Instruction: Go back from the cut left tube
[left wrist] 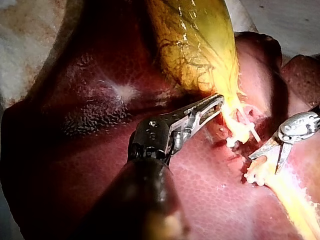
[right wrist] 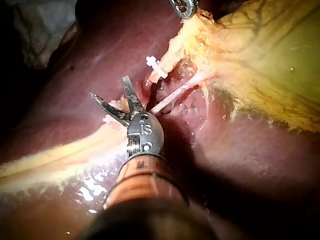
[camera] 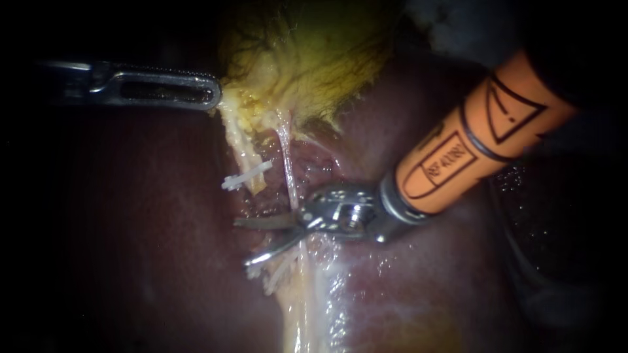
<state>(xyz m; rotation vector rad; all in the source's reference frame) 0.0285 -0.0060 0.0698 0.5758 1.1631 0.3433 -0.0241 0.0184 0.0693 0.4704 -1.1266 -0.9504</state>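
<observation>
The right instrument (camera: 242, 243) is the nearest thing, with its orange shaft coming in from the upper right. Its two blades stand wide apart in a V and they grip nothing. The upper blade lies almost level over the liver (camera: 163, 261). The lower blade slants down, and its tip is touching or just above the lower stump (camera: 271, 271), a pale frayed end that passes into a yellowish band on the liver. In the right wrist view the same open blades (right wrist: 109, 86) lie over this pale band, and I cannot tell whether they touch it.

The thin right tube (camera: 288, 163) is whole and runs from the gallbladder down to the hinge of the blades, passing beside them and not between them.

The left tube (camera: 243, 153) is a little further back. It is cut in two (a gap of bare liver lies between the ends). Its upper part hangs from the gallbladder (camera: 314, 59) with its long axis steep, the cut end pointing down toward the blades. A white clip (camera: 245, 176) sits across it near that end.

The left instrument (camera: 212, 91) is farthest and lies level. Its jaws are together, pinching the narrow end of the gallbladder.
</observation>
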